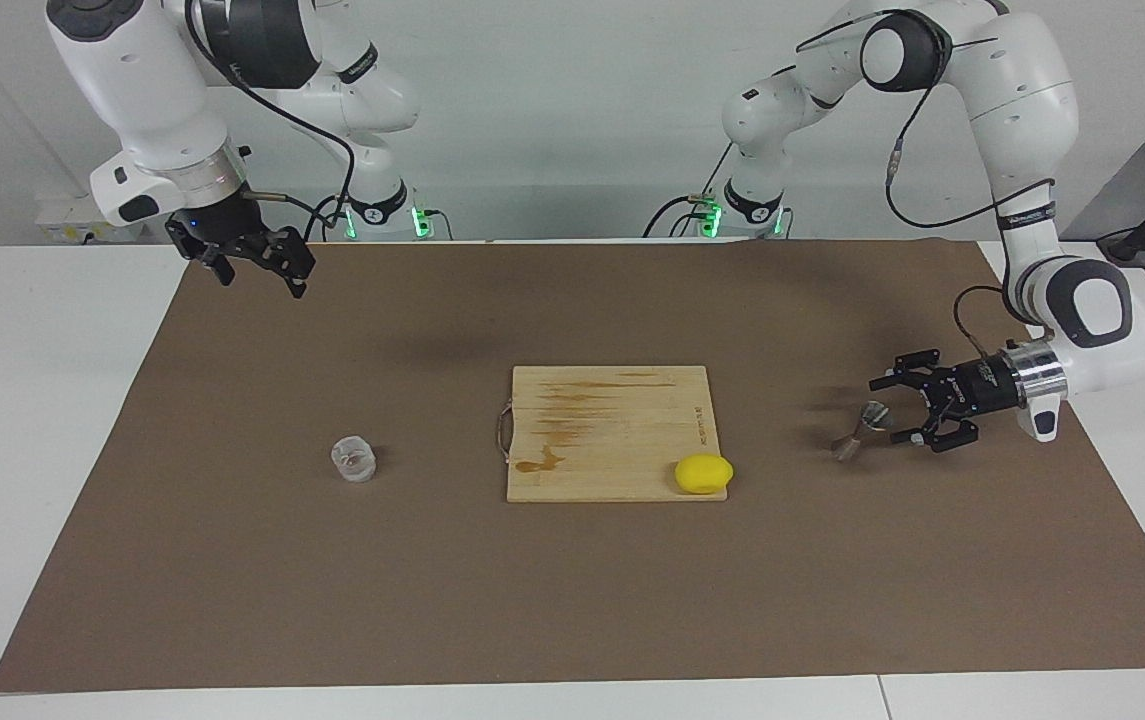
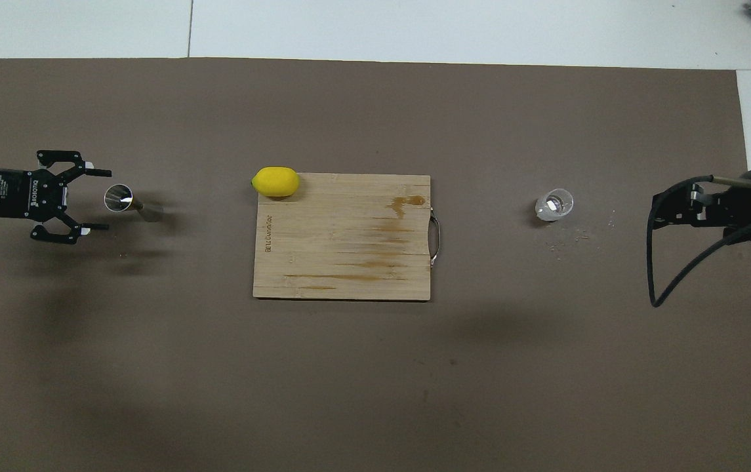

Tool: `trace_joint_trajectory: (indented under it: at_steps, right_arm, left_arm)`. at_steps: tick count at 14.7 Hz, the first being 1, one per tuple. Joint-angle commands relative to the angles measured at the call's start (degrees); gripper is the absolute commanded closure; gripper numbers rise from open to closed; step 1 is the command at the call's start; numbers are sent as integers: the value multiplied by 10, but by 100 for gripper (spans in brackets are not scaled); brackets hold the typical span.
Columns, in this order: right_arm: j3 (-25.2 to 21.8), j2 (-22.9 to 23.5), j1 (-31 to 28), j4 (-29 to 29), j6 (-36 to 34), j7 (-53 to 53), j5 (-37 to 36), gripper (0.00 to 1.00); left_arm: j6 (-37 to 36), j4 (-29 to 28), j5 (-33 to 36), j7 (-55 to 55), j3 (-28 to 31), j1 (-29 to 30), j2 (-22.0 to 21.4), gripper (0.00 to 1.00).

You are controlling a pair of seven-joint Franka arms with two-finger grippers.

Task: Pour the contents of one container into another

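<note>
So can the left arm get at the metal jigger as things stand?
Probably yes. The left gripper is open, level with the jigger and right beside it, with bare mat between them. The lemon lies well clear.

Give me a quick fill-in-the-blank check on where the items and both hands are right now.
1. The lemon sits on a corner of the ____ board.
2. The left hand is open beside the metal ____.
3. The clear cup stands toward the ____ arm's end of the table.
4. The right hand waits, holding ____.

Missing words: cutting; jigger; right; nothing
</note>
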Motion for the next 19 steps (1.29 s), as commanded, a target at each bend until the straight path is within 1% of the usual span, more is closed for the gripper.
trace_joint_trajectory:
  at_steps: [1,3,7,13,16,17,19]
  right_arm:
    - [1,-15,-4,-15,2,-16,6,0]
    - [2,-15,-2,-15,7,-12,6,0]
    - [2,-16,-2,-16,6,-10,6,0]
    - [2,-15,-2,-15,16,-10,6,0]
    - [2,-8,-2,-7,16,-11,6,0]
    - [2,-5,-2,0,16,-11,6,0]
    - [2,6,-2,13,7,-10,6,1]
  left_arm:
    - [10,-14,4,16,3,-7,-2,3]
    - [10,-16,9,16,3,-8,-3,3]
    - [2,-21,10,16,3,-7,-5,17]
    - [-18,-22,9,14,2,-6,-7,17]
    - [-16,-21,9,15,3,-6,-7,18]
    - [-14,-21,9,16,2,-7,-7,19]
    - [-11,-21,8,17,2,-7,-7,26]
